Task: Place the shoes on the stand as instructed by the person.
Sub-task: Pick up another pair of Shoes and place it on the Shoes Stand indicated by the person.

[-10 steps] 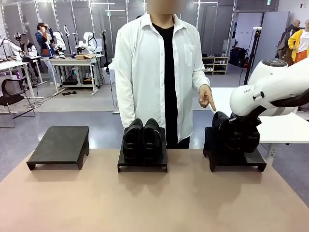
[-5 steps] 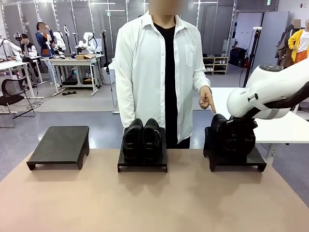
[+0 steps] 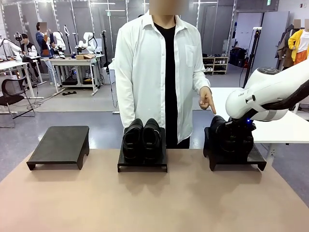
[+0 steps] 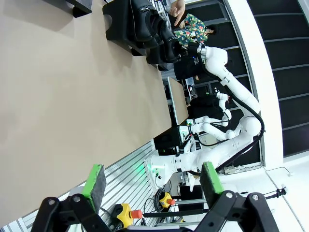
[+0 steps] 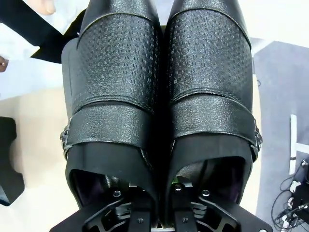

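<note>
— Two pairs seated? 
— Seemingly: the low pair [image 3: 141, 139] on the middle stand [image 3: 142, 163], the buckle-strap shoes [image 3: 231, 137] on the right stand [image 3: 236, 159], right hand [image 5: 157, 205] pinching their inner collars; releasing remains. Left hand [image 4: 152, 180] spread.

white arm [image 3: 270, 92], black fingers [image 4: 94, 181], green pads

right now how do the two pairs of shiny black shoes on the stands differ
The low shiny black dress shoes sit free on the middle black stand; the low black buckle-strap shoes sit on the right black stand, where the person's hand points. The right gripper has its fingers tucked inside the buckle-strap shoes' openings; nothing touches the dress shoes. Both pairs stand side by side, upright.
</note>
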Robot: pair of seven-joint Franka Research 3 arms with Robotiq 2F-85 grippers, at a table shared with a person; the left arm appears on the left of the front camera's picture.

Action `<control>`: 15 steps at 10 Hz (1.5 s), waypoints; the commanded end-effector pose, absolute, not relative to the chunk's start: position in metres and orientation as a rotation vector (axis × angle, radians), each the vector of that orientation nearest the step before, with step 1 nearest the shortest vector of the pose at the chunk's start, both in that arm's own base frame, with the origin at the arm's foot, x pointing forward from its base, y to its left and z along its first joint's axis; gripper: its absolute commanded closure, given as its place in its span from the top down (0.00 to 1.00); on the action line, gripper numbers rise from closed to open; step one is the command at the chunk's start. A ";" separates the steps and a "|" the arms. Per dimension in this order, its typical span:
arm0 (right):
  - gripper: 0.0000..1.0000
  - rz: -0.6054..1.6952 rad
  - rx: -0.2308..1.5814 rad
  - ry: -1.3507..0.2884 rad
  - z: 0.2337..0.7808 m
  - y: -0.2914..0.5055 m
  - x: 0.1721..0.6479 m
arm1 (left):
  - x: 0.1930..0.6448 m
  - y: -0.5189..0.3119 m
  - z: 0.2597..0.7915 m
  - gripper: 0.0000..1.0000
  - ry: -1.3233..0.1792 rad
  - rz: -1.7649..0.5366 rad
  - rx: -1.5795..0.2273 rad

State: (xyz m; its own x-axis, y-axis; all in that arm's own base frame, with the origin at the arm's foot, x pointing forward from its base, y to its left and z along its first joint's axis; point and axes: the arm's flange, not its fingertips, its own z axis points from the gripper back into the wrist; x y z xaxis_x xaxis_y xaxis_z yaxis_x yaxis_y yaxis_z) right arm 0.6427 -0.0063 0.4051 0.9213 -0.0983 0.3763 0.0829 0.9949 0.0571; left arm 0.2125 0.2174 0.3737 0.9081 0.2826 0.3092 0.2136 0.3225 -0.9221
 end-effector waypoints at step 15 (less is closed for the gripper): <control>1.00 -0.100 0.091 -0.390 0.442 0.003 0.587 | 0.214 0.219 0.377 1.00 -0.479 0.033 -1.269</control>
